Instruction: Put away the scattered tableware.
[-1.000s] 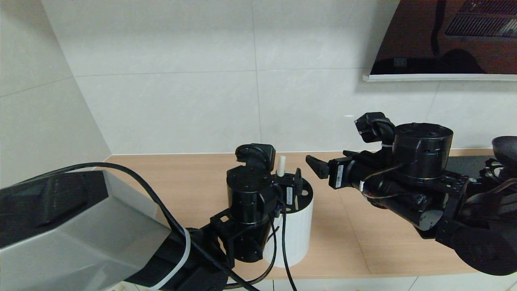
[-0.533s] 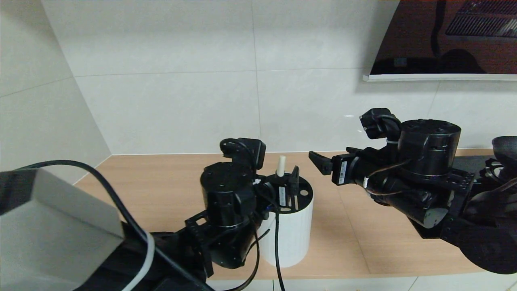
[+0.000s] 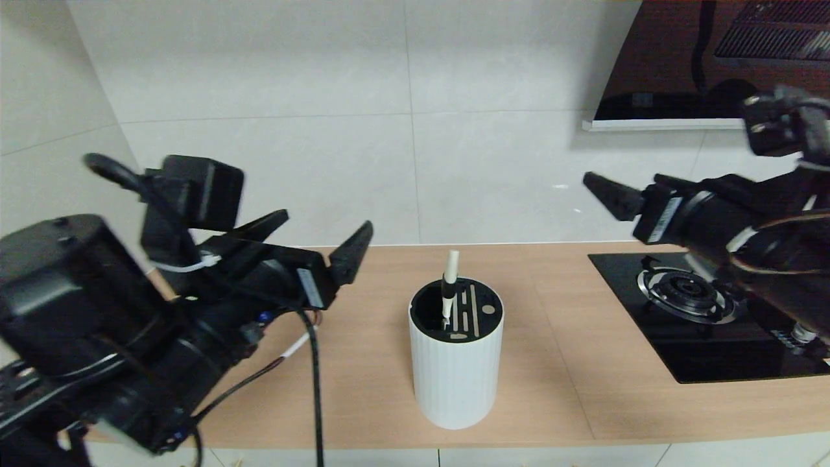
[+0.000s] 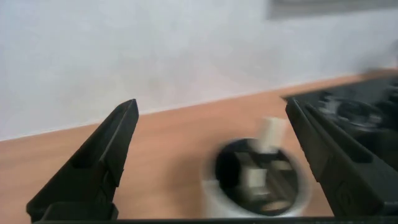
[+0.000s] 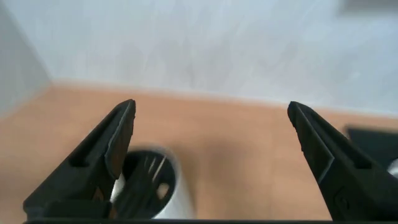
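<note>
On the desk (image 3: 570,402), our utensil (image 3: 449,279) stands in the holder (image 3: 456,376); left gripper (image 4: 211,109) and right gripper (image 5: 210,112) hover, jaws wide, empty. Looks pretty much done to us.

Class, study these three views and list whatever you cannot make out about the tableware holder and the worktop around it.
1. Head view: the white-handled utensil has its working end sunk in the white holder, so its type is unknown.
2. Left wrist view: holder and handle are blurred.
3. Right wrist view: holder blurred, cut off by the picture's edge.
4. Head view: the hob's right part is behind the right arm.
</note>
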### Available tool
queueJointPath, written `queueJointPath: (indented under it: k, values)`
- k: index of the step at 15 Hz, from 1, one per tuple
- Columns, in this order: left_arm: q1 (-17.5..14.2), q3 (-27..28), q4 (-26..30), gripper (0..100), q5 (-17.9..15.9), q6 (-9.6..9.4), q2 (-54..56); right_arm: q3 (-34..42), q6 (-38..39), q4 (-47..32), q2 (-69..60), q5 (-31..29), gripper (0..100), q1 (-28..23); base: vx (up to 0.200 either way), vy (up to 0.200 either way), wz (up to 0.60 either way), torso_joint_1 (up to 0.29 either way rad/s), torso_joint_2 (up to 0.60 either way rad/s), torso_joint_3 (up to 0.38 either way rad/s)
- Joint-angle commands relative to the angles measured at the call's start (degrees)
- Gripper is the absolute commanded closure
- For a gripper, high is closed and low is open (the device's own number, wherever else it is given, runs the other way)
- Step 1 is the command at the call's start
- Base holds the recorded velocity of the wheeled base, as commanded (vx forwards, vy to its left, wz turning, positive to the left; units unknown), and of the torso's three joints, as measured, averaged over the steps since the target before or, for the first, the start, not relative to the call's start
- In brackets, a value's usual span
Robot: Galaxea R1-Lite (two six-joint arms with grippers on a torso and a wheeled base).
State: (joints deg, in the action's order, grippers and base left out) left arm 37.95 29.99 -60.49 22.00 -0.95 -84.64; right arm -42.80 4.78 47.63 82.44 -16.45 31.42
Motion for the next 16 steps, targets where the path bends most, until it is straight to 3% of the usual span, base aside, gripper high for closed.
queueJointPath:
  k: [1,2,4,6,7,9,11,13,14,16]
  values:
    - [-7.54,-10.39,4.33,0,-2.32,1.04,17.67,6.50,-1.70,-0.17,-15.21,3.79,0,-9.53,0.000,0.000,0.00,0.000,0.00,0.000]
    - [-8.77,-11.53,4.68,0,-2.23,1.39,19.78,8.08,-1.70,-0.26,-17.93,5.72,0,-11.73,0.000,0.000,0.00,0.000,0.00,0.000]
    - [-14.39,-14.52,6.52,0,-2.14,2.09,28.13,14.76,-1.70,-0.96,-29.89,12.84,0,-18.50,0.000,0.000,0.00,0.000,0.00,0.000]
    - [-17.91,-16.37,12.59,0,-2.14,1.83,38.06,15.99,-1.70,-11.07,-40.61,12.93,0,-21.04,0.000,0.000,0.00,0.000,0.00,0.000]
    - [-19.40,-16.54,17.16,0,-2.23,1.74,42.98,15.47,-1.70,-18.27,-45.79,12.75,0,-21.04,0.000,0.000,0.00,0.000,0.00,0.000]
    - [-22.22,-15.40,32.45,0,-2.58,1.48,57.13,11.16,-1.70,-39.72,-58.80,12.31,0,-21.22,0.000,0.000,0.00,0.000,0.00,0.000]
    - [-26.17,-12.67,47.22,0,-4.60,1.39,68.64,8.44,-1.61,-52.46,-66.36,12.05,0,-22.98,0.000,0.000,0.00,0.000,0.00,0.000]
    - [-27.05,-11.88,50.12,0,-5.57,1.48,70.93,8.35,-1.61,-53.17,-67.68,11.96,0,-24.03,0.000,0.000,0.00,0.000,0.00,0.000]
    - [-30.39,-7.93,62.42,0,-8.91,0.78,79.01,11.42,-2.49,-53.78,-74.36,12.49,0,-30.45,0.000,0.000,0.00,0.000,0.00,0.000]
    - [-30.74,-7.23,59.96,0,-4.69,0.34,78.93,13.01,-6.89,-53.87,-78.40,13.54,0,-31.59,0.000,0.000,0.00,0.000,0.00,0.000]
